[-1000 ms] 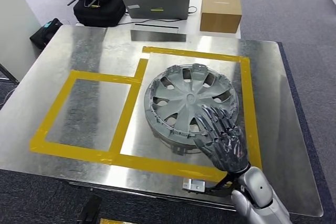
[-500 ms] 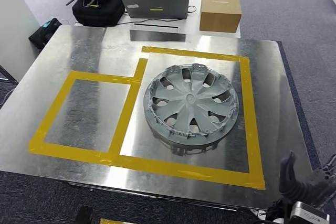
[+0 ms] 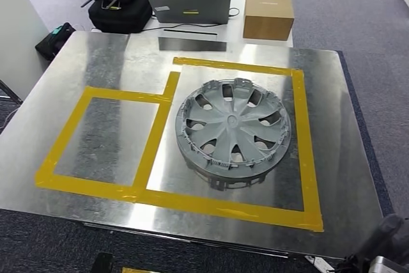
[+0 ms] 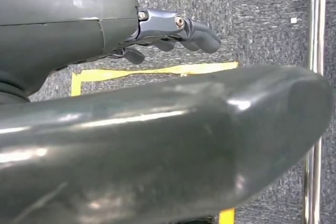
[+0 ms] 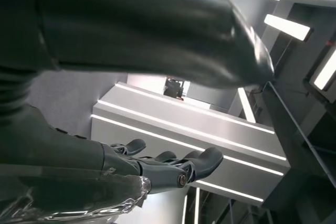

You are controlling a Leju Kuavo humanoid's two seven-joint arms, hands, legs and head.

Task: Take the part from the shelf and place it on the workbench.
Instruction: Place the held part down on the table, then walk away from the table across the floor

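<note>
Hubcap lies flat on the steel table, centre-right of the head view, inside the larger yellow tape outline and free of both hands; part looks placed, so the step in hand reads as clearing the arm away. Right hand is a dark shape at the lower right corner of the head view, off the table edge, apart from the hubcap. Beyond the table, top of frame: laptop, cardboard box, black bag, a person's hands at the laptop. Left wrist view: left hand hangs over grey carpet with yellow floor tape, fingers straight, close together, nothing in them. Right wrist view: right-hand fingers stretched out, slightly apart, holding nothing. To finish well, I'd keep the retreat low and outward, away from the rim, so nothing nudges the hubcap across the tape.
</note>
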